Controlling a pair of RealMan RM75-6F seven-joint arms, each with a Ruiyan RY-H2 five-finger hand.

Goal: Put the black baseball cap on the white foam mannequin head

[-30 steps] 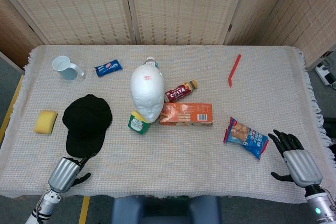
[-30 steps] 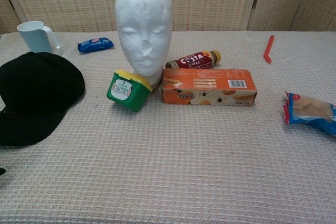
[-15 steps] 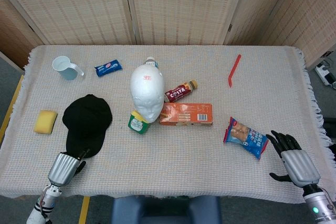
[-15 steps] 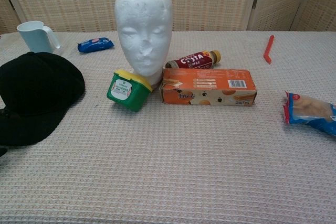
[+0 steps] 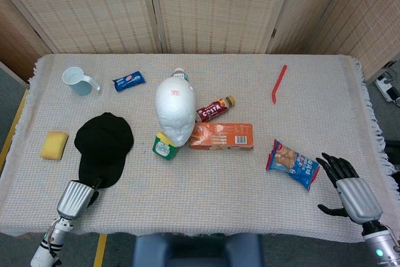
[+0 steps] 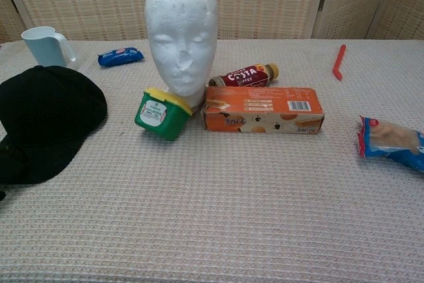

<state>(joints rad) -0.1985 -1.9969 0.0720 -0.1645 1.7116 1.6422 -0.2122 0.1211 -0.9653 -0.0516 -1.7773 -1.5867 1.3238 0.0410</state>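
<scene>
The black baseball cap (image 5: 104, 145) lies flat at the table's left, its brim pointing to the near edge; the chest view also shows the cap (image 6: 46, 117). The white foam mannequin head (image 5: 175, 110) stands upright mid-table, bare, and faces the chest camera as the mannequin head (image 6: 181, 34). My left hand (image 5: 76, 198) sits at the near edge with its dark fingers against the brim's tip; whether they pinch it is hidden. My right hand (image 5: 350, 187) hovers at the near right corner, fingers spread, holding nothing.
A green tub (image 5: 164, 147) and an orange box (image 5: 221, 136) crowd the mannequin's base, with a Costa bottle (image 5: 215, 109) behind. A snack bag (image 5: 292, 164) lies near my right hand. A yellow sponge (image 5: 54, 144), mug (image 5: 78, 80), blue packet (image 5: 128, 80) and red stick (image 5: 279, 83) lie around.
My left hand has slid forward to the cap's brim and its thumb no longer sticks out. The right hand shifted slightly. The cap and mannequin head stayed put.
</scene>
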